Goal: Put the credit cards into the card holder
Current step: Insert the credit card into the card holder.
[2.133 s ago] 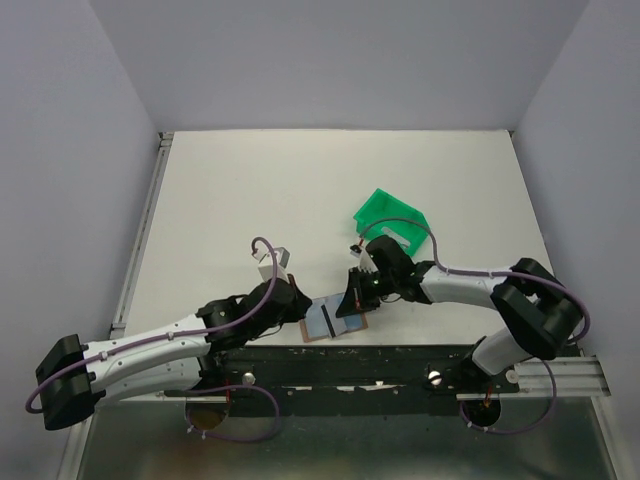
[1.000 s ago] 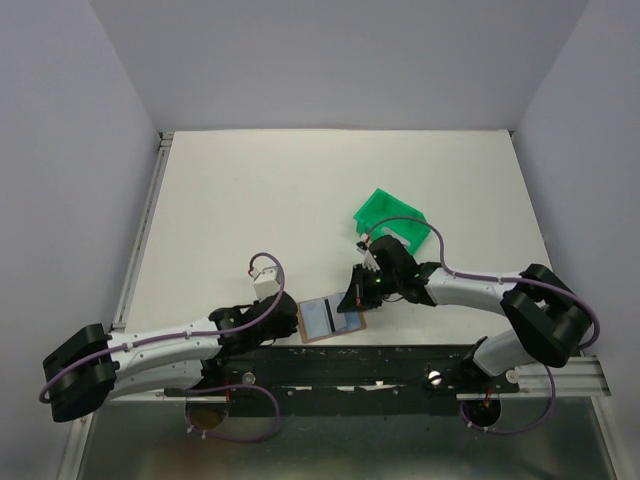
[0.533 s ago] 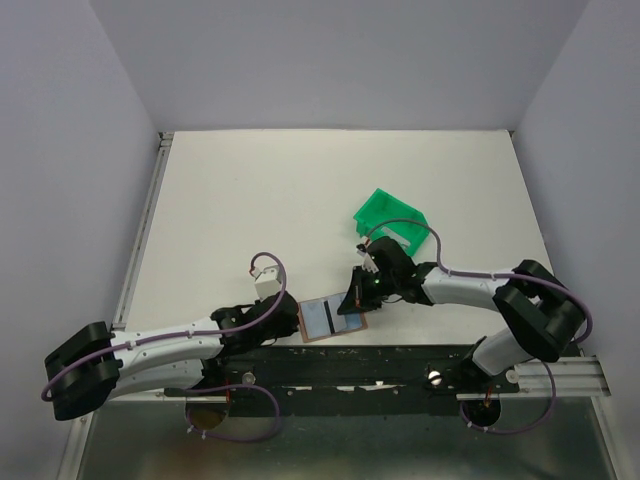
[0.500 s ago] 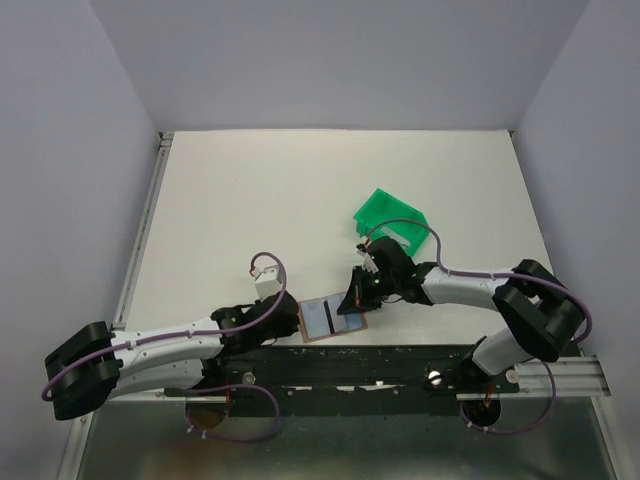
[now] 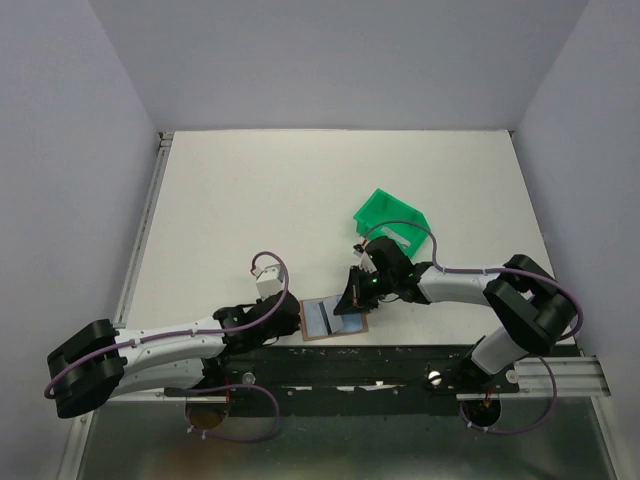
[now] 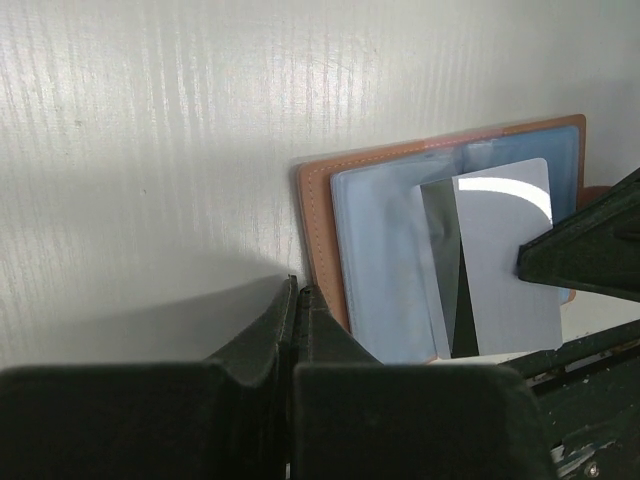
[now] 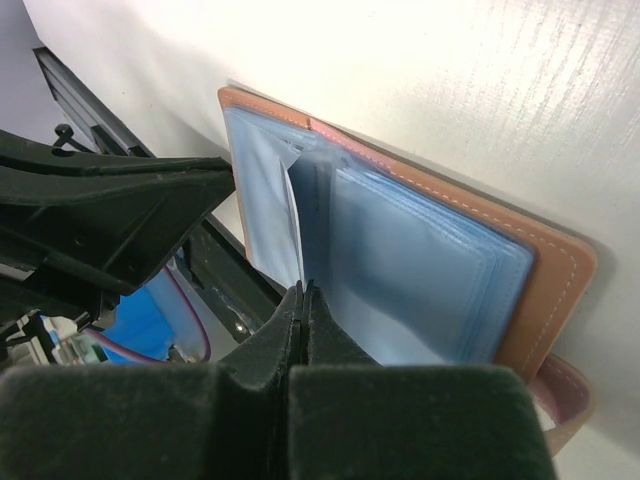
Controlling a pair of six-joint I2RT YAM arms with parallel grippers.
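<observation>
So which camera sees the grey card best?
Left wrist: the card faces it, over the open card holder. Right wrist sees only its thin edge; the top camera shows it tiny.

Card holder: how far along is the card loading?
Done: the card holder lies open on the table, blue sleeves exposed.
In hand: the right gripper is shut on a pale grey card, angled at a sleeve but mostly showing, so not seated. The left gripper is shut, with its tips at the leather edge, probably bracing it.
Left: slide the card in. I cannot tell whether other cards are loaded.
</observation>
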